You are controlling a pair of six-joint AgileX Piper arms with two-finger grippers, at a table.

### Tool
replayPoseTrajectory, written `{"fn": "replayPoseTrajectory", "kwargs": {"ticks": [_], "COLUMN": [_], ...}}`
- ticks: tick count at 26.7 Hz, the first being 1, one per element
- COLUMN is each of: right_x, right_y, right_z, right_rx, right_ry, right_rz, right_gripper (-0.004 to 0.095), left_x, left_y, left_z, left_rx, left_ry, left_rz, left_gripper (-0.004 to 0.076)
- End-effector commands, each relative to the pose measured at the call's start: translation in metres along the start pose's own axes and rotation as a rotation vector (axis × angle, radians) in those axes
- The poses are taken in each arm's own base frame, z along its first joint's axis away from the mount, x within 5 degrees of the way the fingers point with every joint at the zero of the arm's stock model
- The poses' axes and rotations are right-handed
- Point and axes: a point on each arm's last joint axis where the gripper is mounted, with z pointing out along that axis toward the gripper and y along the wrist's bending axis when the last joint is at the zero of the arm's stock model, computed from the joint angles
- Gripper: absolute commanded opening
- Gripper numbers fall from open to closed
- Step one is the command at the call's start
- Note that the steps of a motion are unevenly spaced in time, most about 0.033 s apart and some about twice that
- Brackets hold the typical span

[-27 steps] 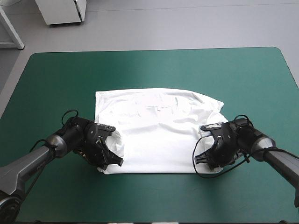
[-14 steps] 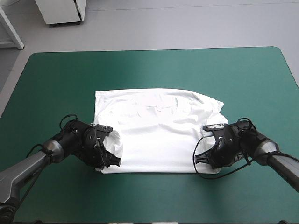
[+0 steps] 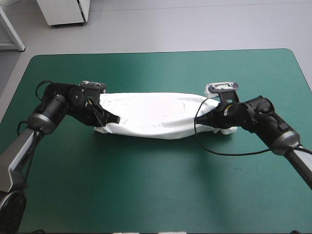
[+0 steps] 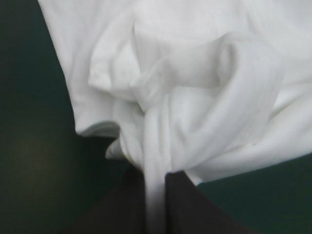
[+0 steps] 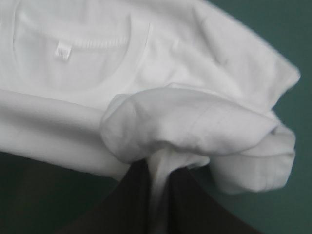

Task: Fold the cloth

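The white T-shirt (image 3: 156, 114) lies across the middle of the teal-green table as a long band, its near half carried over toward the far half. My left gripper (image 3: 108, 119) is shut on the T-shirt at its left end; cloth (image 4: 195, 97) bunches ahead of the black fingers (image 4: 185, 204) with a strip pinched between them. My right gripper (image 3: 210, 117) is shut on the T-shirt at its right end. In the right wrist view a folded hem (image 5: 195, 131) rises from between the fingers (image 5: 190, 204), and the collar with its label (image 5: 63, 51) lies beyond.
Bare teal-green cover (image 3: 156, 195) stretches in front of the T-shirt to the near edge and behind it to the far edge (image 3: 161, 52). A white cabinet (image 3: 63, 12) stands on the floor beyond the table's far left corner.
Both grippers have moved away from the near edge toward the far side, carrying the T-shirt's near hem with them. The flat spread shirt is now a narrow doubled band.
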Motion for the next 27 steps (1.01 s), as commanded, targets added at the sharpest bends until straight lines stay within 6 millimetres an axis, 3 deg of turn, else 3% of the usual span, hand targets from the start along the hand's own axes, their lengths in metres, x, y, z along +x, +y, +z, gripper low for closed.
{"fn": "replayPoseTrajectory", "kwargs": {"ticks": [1, 4, 6, 9, 13, 15, 18, 22, 24, 27], "right_x": [-0.044, -0.07, -0.079, -0.086, -0.082, -0.081, -0.08, -0.08, -0.082, -0.087], "right_y": [-0.001, -0.005, -0.009, -0.019, -0.018, -0.015, -0.013, -0.012, -0.013, -0.014], "right_z": [-0.005, 0.029, 0.045, 0.08, 0.098, 0.1, 0.1, 0.089, 0.078, 0.053], "right_rx": [0.05, 0.097, 0.098, 0.111, 0.111, 0.084, 0.051, 0.046, 0.052, 0.078], "right_ry": [-0.213, -0.228, -0.23, -0.2, -0.151, -0.135, -0.124, -0.11, -0.124, -0.177], "right_rz": [-0.038, -0.032, -0.016, 0.032, 0.019, 0.025, 0.04, 0.057, 0.049, 0.016], "right_gripper": [-0.0019, -0.0019, -0.0019, -0.0019, -0.0018, 0.0012, 0.0189, 0.061, 0.072, 0.0743], "left_x": [-0.043, -0.081, -0.094, -0.114, -0.119, -0.119, -0.119, -0.119, -0.119, -0.12], "left_y": [0.014, 0.024, 0.028, 0.035, 0.038, 0.037, 0.036, 0.035, 0.035, 0.035], "left_z": [-0.02, -0.002, 0.006, 0.036, 0.064, 0.068, 0.07, 0.059, 0.05, 0.025], "left_rx": [0.025, 0.01, -0.014, -0.041, -0.033, -0.017, 0.003, -0.007, -0.019, -0.058], "left_ry": [-0.138, -0.158, -0.176, -0.199, -0.186, -0.182, -0.176, -0.157, -0.127, -0.112], "left_rz": [-0.027, -0.02, -0.007, -0.017, -0.035, -0.048, -0.043, -0.026, 0.025, 0.057], "left_gripper": [-0.0008, -0.0009, -0.0009, -0.0009, -0.0009, -0.0007, 0.0073, 0.0321, 0.0398, 0.0445]}}
